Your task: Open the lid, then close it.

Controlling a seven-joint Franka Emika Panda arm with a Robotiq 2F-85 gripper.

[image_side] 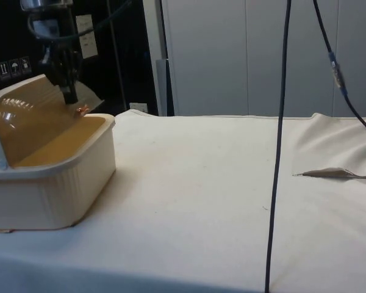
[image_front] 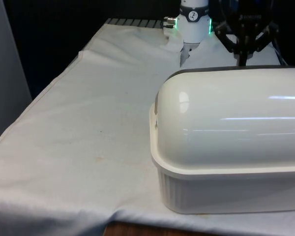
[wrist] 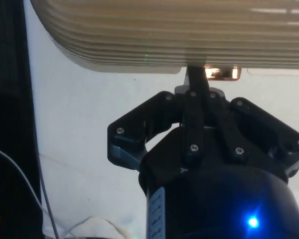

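The cream bread box (image_side: 49, 177) sits at the side view's left end of the surface (image_side: 219, 201), its domed lid (image_side: 30, 119) rolled back. Above the box's open front edge, the end effector (image_side: 70, 97) points down, fingers together beside a small copper handle (wrist: 220, 73).

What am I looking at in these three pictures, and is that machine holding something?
It is a white robot arm with a black two-finger gripper working on a cream bread box that stands on a table under a white cloth. One camera faces the arm across the table, one looks from the table's side, one rides on the wrist. In the side view the gripper reaches down to the edge of the box's domed lid, at a small copper-coloured handle. The fingers look closed together there.
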